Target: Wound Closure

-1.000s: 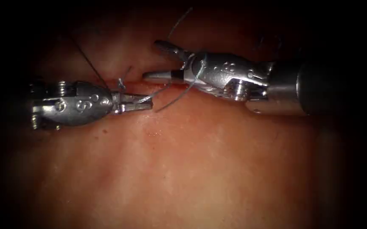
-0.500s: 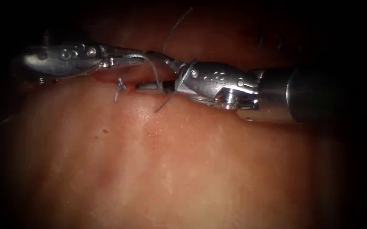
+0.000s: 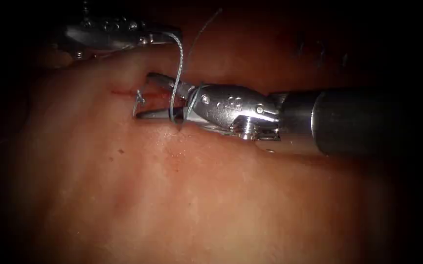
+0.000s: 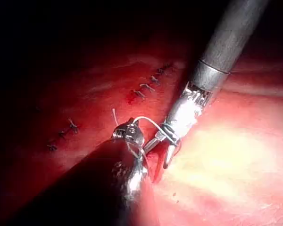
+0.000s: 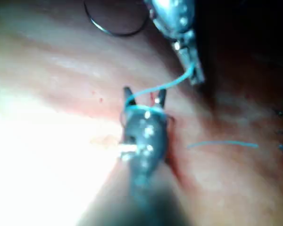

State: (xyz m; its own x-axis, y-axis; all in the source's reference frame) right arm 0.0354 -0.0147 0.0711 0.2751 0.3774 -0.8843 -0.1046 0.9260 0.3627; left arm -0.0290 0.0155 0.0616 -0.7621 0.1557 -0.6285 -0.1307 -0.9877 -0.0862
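**Thread lifted over the cut**

The left tool (image 3: 169, 36), jaws pinching the thread (image 3: 178, 68), has risen higher above the cut (image 3: 123, 92). The right tool (image 3: 145, 95), jaws spread, has advanced left, thread looped around it. The needle (image 5: 115, 26) lies on the tissue (image 3: 211, 195).

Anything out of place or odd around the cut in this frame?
Nothing stands out. The left tool holds the thread, which runs down and wraps around the right tool, whose jaws are open over the cut. The needle lies loose on the tissue.
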